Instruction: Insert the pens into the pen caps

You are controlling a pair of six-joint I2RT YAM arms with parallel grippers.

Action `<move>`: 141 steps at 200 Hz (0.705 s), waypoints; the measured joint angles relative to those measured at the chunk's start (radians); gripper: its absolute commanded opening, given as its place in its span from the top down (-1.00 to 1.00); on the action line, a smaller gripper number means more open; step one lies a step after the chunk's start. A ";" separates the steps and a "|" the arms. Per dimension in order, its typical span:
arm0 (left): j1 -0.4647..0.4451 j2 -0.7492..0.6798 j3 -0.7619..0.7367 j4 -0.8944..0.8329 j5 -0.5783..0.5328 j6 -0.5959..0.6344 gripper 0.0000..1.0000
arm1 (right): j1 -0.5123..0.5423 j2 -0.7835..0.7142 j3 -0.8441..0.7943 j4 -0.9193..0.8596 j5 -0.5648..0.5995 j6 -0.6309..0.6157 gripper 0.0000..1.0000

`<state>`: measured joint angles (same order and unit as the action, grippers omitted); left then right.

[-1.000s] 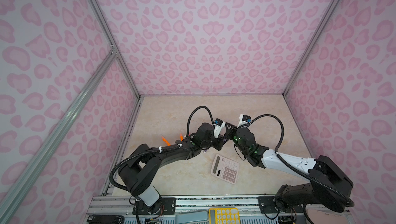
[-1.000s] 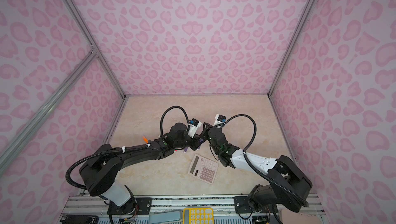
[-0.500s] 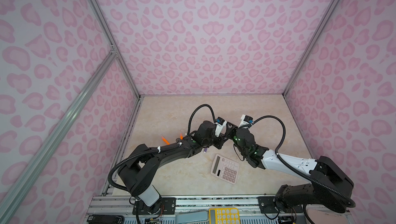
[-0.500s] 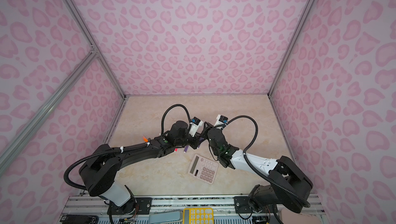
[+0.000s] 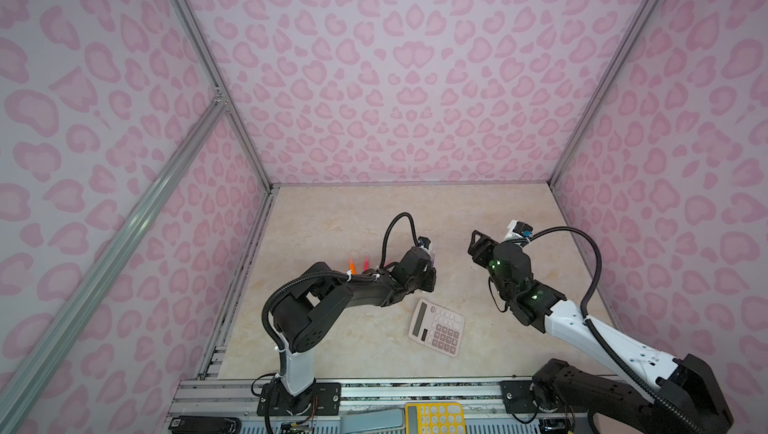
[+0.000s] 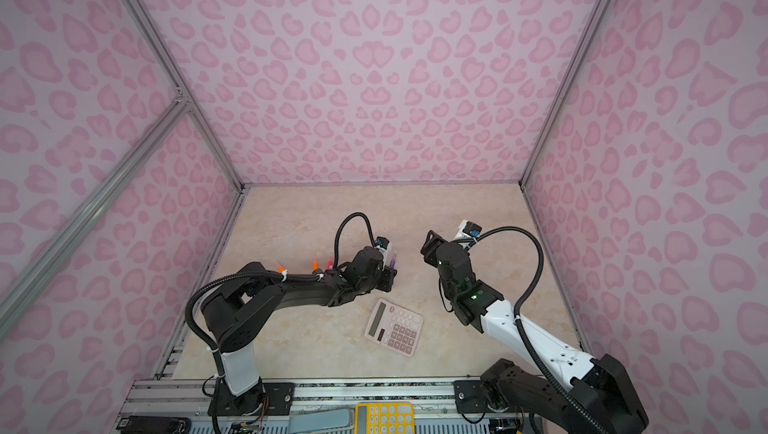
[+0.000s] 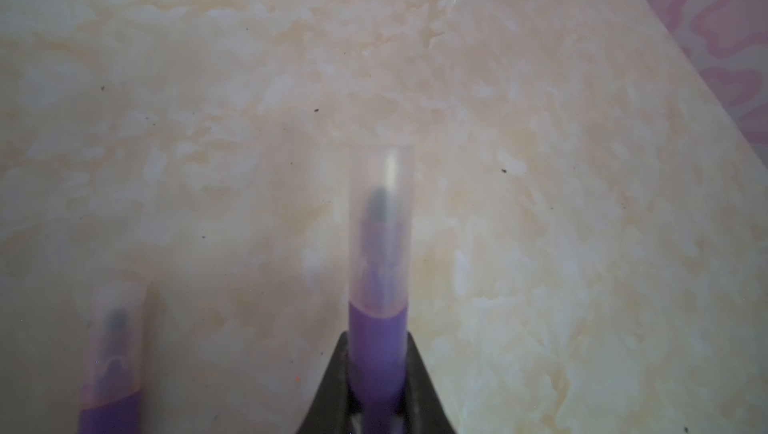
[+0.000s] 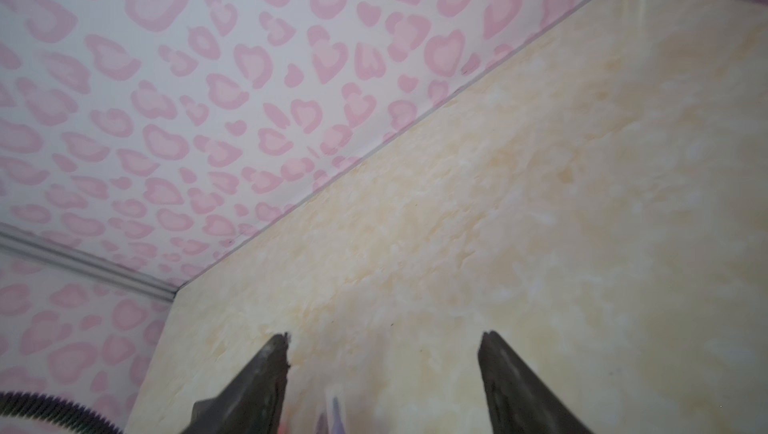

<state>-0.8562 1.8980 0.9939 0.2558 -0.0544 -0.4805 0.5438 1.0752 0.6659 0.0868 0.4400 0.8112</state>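
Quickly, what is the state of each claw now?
Left claw: closed on slim purple marker pen wearing clear plastic cap.
Right claw: open, holding nothing.

Top views overhead (sharing the table (image 5: 332, 224)), wrist views close — low

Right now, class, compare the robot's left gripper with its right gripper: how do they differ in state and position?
The left gripper is shut on a purple pen whose tip sits inside a clear cap; the right gripper is open and grips nothing. The left gripper is close to another purple pen on the table; the right gripper stands well apart from it. Both have dark, tapered fingers.
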 measured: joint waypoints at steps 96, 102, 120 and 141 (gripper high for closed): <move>-0.013 -0.022 0.109 -0.228 -0.100 0.019 -0.96 | -0.264 0.092 -0.144 0.068 0.324 -0.441 -0.52; -0.011 -0.063 0.100 -0.231 -0.112 0.032 -0.96 | -0.276 0.116 -0.149 0.093 0.322 -0.464 -0.51; -0.004 -0.239 0.043 -0.227 -0.166 0.058 -0.96 | -0.291 0.196 -0.163 0.168 0.340 -0.520 -0.51; 0.011 -0.499 -0.071 -0.191 -0.280 0.098 -0.95 | -0.302 0.291 -0.198 0.275 0.361 -0.594 -0.49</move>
<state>-0.8455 1.3994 0.9230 0.0647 -0.3340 -0.3820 0.2417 1.3659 0.4683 0.3618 0.8009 0.2169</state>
